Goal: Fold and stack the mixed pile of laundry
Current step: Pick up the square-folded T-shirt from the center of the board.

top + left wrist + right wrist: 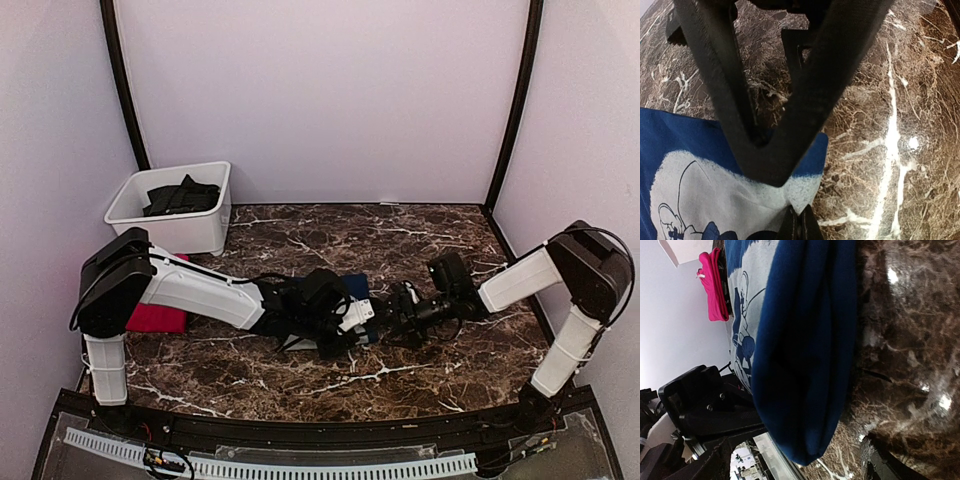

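Most of navy T-shirt (357,287) lies under left arm (205,292).

There are two claws, left claw (368,313) and right claw (398,312), and one brown marble worktop (420,240). Between the claws lies one navy blue printed T-shirt (357,287). Left of the left claw are one folded red garment (155,318) and one white plastic bin (190,235).

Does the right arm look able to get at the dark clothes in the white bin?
Probably not easily. The white bin with the dark clothes sits at the far left corner, and the left arm lies stretched across the way from the right tool.
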Controlling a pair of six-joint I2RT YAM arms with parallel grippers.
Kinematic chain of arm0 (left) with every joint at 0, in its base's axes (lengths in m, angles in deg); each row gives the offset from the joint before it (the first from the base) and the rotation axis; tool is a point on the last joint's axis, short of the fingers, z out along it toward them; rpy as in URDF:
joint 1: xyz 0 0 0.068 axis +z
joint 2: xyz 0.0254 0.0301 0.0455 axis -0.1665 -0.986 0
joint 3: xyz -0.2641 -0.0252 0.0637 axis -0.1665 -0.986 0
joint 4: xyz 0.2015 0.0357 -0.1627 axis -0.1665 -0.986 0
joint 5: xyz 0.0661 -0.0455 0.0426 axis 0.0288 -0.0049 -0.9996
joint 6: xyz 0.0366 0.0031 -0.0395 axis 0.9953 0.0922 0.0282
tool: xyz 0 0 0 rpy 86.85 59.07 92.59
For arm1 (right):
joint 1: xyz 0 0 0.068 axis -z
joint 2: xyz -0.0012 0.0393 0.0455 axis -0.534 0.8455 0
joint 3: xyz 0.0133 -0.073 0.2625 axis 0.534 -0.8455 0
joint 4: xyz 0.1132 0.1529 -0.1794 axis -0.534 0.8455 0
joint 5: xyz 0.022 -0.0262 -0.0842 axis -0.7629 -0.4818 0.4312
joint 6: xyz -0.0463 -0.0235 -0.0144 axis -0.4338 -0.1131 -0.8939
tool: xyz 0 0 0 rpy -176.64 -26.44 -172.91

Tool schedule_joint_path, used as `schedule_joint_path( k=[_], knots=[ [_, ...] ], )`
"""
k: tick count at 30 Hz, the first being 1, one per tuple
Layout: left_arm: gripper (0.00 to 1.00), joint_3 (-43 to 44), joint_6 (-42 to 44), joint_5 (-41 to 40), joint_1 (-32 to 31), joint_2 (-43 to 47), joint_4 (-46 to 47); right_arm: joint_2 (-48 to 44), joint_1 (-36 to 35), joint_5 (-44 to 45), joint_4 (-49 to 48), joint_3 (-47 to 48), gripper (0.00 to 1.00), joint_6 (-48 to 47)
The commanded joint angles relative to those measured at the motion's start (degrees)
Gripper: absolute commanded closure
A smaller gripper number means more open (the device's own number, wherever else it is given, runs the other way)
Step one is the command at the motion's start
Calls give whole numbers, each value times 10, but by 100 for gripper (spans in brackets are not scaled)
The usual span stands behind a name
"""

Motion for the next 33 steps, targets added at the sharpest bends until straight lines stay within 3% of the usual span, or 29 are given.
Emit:
schedule_joint_path(
  k=[1, 11, 19, 23, 28, 30, 31, 33],
  knots=[
    [100, -15, -14, 18, -1, 46, 20, 40, -6, -31, -55, 20, 14, 29],
    [100, -19, -9, 36, -1, 55, 21, 100, -16, -59, -117, 60, 16, 74],
    [100, -29, -7, 46, -1, 68, 30, 188, -25, -75, -140, 133, 33, 85],
    [100, -38, -4, 49, -2, 74, 39, 223, -28, -91, -151, 151, 45, 93],
    [100, -42, -7, 46, -1, 76, 37, 236, -27, -89, -133, 157, 78, 84],
    [95, -36, -20, 38, -2, 77, 24, 221, -23, -80, -94, 159, 92, 60],
    [88, -33, -25, 36, -1, 78, 9, 207, -20, -71, -58, 163, 98, 38],
    [74, -31, -40, 33, 0, 85, -3, 175, -11, -41, 37, 175, 100, -21]
  ],
)
